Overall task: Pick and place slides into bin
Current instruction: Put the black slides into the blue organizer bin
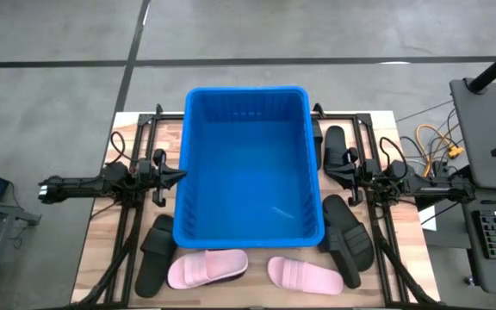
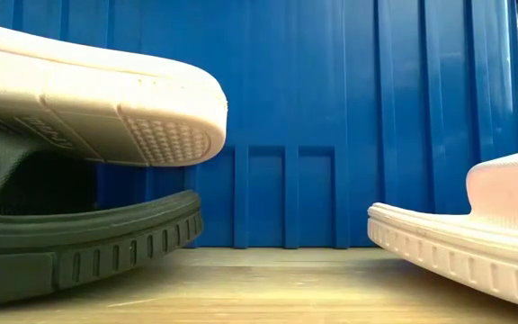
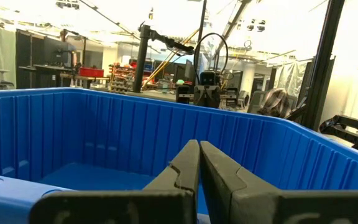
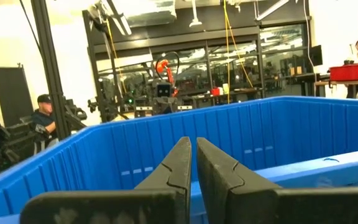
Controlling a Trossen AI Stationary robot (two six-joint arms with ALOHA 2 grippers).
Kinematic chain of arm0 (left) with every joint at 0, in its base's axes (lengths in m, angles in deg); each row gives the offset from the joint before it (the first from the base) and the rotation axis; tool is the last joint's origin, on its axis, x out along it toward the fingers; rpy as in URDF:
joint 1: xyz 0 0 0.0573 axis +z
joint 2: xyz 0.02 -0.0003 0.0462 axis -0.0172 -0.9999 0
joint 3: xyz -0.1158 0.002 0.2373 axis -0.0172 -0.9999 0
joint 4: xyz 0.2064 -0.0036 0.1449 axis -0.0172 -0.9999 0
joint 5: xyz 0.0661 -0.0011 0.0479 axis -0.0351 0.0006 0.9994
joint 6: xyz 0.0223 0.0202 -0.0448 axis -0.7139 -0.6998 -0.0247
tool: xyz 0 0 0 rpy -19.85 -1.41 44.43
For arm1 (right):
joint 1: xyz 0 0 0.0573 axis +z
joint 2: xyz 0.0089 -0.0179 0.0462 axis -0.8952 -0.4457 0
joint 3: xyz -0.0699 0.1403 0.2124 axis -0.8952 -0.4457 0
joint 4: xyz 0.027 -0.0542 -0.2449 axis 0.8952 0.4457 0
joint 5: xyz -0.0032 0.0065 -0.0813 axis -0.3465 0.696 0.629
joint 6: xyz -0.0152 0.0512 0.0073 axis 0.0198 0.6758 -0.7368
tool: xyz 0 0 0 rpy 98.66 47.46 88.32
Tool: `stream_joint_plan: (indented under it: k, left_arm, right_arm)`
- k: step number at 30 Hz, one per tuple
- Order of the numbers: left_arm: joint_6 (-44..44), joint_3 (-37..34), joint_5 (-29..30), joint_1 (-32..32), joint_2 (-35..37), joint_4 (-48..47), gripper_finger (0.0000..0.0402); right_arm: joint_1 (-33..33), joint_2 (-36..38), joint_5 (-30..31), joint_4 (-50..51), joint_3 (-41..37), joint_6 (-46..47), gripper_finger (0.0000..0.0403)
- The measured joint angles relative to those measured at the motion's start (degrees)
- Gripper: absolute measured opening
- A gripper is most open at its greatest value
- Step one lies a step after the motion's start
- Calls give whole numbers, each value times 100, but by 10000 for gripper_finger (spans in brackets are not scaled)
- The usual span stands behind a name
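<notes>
Since nothing has gone into it yet, your landmark is the bin (image 1: 248, 164), a large bright blue tub sitting mid-table with a bare floor. All eight slides (image 1: 207, 268) lie outside it on the wood. Off the bin's near edge rest two pale pink ones, one toward its left corner and the other pink slide (image 1: 305, 275) toward its right corner. A black slide (image 1: 157, 255) lies at the bin's near left corner, and the left pink one rests partly on top of another. Two more black slides (image 1: 350, 239) overlap at the bin's near right corner, and two black slides lie along the bin's right wall.

You should expect trouble with the stacked pairs: gripping a lower sandal may drag or flip the one resting on it. The nearer slide beside the right wall is close to the bin, so a descending finger may strike the rim or wall and shove the tub.

Your left gripper (image 3: 197, 163) hovers at the bin's left rim with its fingers pressed together, holding nothing. Your right gripper (image 4: 193, 160) hovers at the bin's right rim, fingers likewise closed and empty. Both point inward across the tub, facing each other.
</notes>
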Motion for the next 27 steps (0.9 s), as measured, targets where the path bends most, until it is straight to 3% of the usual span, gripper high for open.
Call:
stream_joint_plan:
  k: [9,14,22,24,27]
  left_arm:
    - [1,0,45,0,-6,67,0]
    - [1,0,376,0,-6,1013,0]
    - [-38,-4,1431,0,-19,3182,0]
    - [-41,-4,1568,0,-37,3599,0]
    - [-52,-4,1700,0,-70,3983,0]
  right_arm:
    - [1,0,2,-352,0,41,18]
    - [1,0,156,-993,0,831,18]
    - [-1,0,2984,-1520,0,2340,18]
    - [-1,0,3310,-1579,0,2349,18]
    - [-1,0,3341,-1638,0,2327,18]
